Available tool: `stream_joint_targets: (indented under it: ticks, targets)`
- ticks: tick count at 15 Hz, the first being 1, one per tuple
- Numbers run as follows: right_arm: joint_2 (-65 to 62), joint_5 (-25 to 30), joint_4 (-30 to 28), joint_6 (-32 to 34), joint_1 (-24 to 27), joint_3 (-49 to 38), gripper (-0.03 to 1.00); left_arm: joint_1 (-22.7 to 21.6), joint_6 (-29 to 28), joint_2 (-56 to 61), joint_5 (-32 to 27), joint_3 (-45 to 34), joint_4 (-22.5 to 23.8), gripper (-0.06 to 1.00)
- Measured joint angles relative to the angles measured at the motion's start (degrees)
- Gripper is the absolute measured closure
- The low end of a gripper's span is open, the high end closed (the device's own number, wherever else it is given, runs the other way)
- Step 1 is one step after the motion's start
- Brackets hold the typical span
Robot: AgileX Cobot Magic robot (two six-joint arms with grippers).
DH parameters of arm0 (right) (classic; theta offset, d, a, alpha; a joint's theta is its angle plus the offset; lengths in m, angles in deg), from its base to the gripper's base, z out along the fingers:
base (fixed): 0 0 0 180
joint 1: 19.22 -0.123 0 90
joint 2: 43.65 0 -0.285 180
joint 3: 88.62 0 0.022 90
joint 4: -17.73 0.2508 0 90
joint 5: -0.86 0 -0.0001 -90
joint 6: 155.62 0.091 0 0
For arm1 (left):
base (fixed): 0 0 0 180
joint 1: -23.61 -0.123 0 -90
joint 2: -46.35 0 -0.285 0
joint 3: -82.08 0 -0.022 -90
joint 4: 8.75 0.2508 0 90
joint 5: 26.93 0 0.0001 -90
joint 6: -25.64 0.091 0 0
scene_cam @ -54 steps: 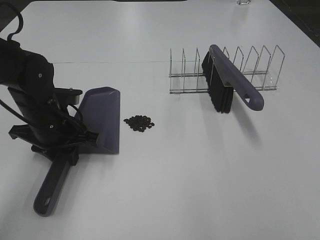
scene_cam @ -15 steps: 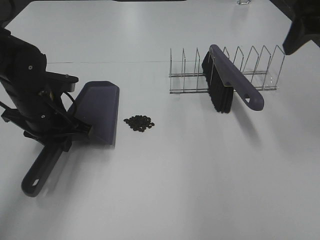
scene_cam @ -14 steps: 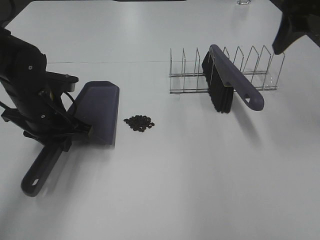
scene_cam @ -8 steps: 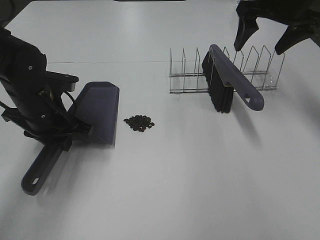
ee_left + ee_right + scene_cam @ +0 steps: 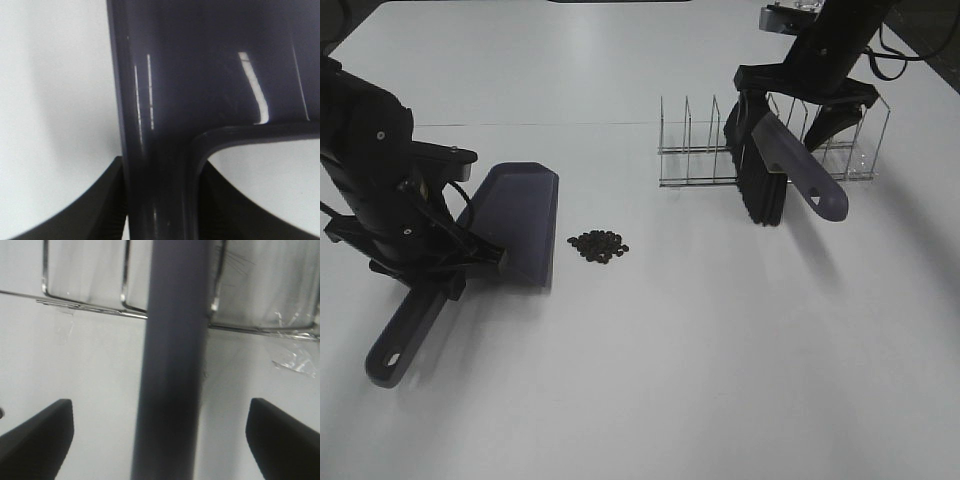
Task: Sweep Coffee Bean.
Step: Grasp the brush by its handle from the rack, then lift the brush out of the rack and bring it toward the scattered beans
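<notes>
- Left gripper [image 5: 445, 272] clamped tight on the dustpan [image 5: 520, 220] handle, with the pan near the coffee bean pile [image 5: 598, 246].
- Right gripper [image 5: 160, 435] is wide open, straddling the brush [image 5: 790, 170] in the rack [image 5: 700, 150], probably not touching it.
- Next: squeeze the brush, lift it clear.

The coffee beans [image 5: 598, 246] are tiny dark brown-black ovals. They are gathered in one small, flat heap that is wider than it is deep, with a few loose beans at its rim. The heap lies on the white table [image 5: 670, 350], close to its middle, at about 9 o'clock.
</notes>
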Motion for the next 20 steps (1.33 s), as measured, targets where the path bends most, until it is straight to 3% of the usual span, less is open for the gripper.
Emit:
stream_joint_targets:
  ticks: [4,12,14,17,20]
  targets:
    - [6.0,-0.1,0.3,1.0,-1.6,5.9,0.16,0.0,0.0,0.0,-1.6,0.0,0.3,0.59]
    - [7.6,0.0,-1.8,1.0,-1.6,6.5,0.23,0.0,0.0,0.0,-1.4,0.0,0.6,0.59]
    - [7.6,0.0,-2.7,1.0,-1.6,6.5,0.36,0.0,0.0,0.0,-1.4,0.0,0.6,0.59]
    - [7.6,0.1,-3.2,1.1,-1.6,6.5,0.65,0.0,0.0,0.0,-1.4,0.0,0.6,0.59]
    - [7.6,0.1,-3.9,1.4,-1.3,6.5,0.68,0.0,0.0,0.0,-1.4,0.0,0.6,0.59]
